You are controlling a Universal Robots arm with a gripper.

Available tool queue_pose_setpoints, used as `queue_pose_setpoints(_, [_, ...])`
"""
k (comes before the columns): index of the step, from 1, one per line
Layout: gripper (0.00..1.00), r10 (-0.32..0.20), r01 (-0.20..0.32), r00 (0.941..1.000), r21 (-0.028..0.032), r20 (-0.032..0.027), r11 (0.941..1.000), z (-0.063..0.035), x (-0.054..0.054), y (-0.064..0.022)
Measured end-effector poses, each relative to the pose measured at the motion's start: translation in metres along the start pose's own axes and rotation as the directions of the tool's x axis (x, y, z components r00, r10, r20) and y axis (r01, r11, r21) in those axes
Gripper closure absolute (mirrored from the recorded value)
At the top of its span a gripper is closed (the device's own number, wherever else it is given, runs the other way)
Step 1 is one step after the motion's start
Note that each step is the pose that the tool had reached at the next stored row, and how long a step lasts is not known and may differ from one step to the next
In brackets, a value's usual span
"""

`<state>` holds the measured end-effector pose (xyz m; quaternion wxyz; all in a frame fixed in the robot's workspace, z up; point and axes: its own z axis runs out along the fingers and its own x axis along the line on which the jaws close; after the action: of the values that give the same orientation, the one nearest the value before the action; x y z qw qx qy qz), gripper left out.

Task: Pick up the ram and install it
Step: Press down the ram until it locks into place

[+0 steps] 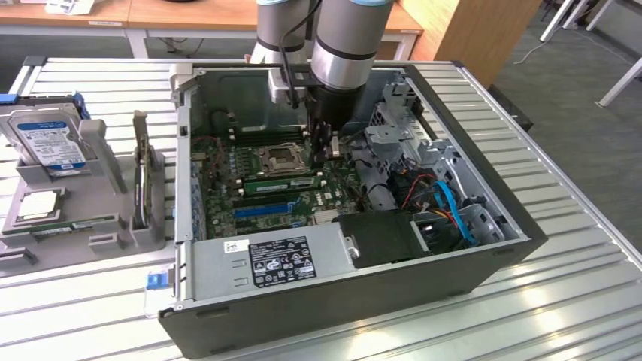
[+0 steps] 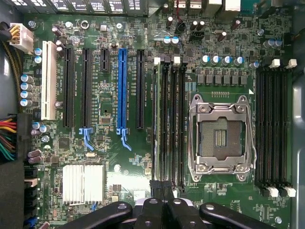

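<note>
While the ram (image 1: 286, 183) sits in the motherboard (image 2: 133, 176), the closed pincer (image 2: 163, 186) hovers near its end.

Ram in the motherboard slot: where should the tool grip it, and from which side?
Likely the ram by its long top edge, pinched across its flat faces, coming straight down: it stands upright on the motherboard, so only that edge is free.

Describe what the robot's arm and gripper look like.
The arm is built of thick silver-grey cylinders, with a black cable running down beside them. The gripper is black, with jointed link bars and round grey pivot pins.
</note>
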<state>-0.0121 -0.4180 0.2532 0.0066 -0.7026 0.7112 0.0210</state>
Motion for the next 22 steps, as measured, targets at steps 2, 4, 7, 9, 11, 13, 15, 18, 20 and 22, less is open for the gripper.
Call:
queue_pose_setpoints(2, [0.9,0.0,0.0,1.0,0.0,0.0002,1.0,0.0001,0.0,0.0])
queue_pose_setpoints(4, [0.9,0.0,0.0,1.0,0.0,0.0002,1.0,0.0001,0.0,-0.0003])
queue_pose_setpoints(7, [0.9,0.0,0.0,1.0,0.0,0.0003,1.0,0.0001,0.0,-0.0033])
queue_pose_setpoints(9, [0.9,0.0,0.0,1.0,0.0,0.0002,1.0,0.0,-0.0001,-0.0054])
queue_pose_setpoints(11, [0.9,0.0,0.0,1.0,0.0,0.0002,1.0,0.0,-0.0001,-0.0061])
queue_pose_setpoints(13, [0.9,0.0,0.0,1.0,0.0,0.0002,1.0,0.0,-0.0001,-0.0061])
queue_pose_setpoints(15, [0.9,0.0,0.0,1.0,0.0,0.0003,1.0,0.0001,-0.0001,-0.0061])
queue_pose_setpoints(18, [0.9,0.0,0.0,1.0,-0.0001,0.0002,1.0,0.0021,0.0,-0.0062])
queue_pose_setpoints(20, [0.9,0.0,0.0,1.0,0.0,0.0003,1.0,0.0042,0.0,-0.0062])
queue_pose_setpoints(22, [0.9,0.0,0.0,1.0,0.0,0.0002,1.0,0.0061,0.0001,-0.0063])
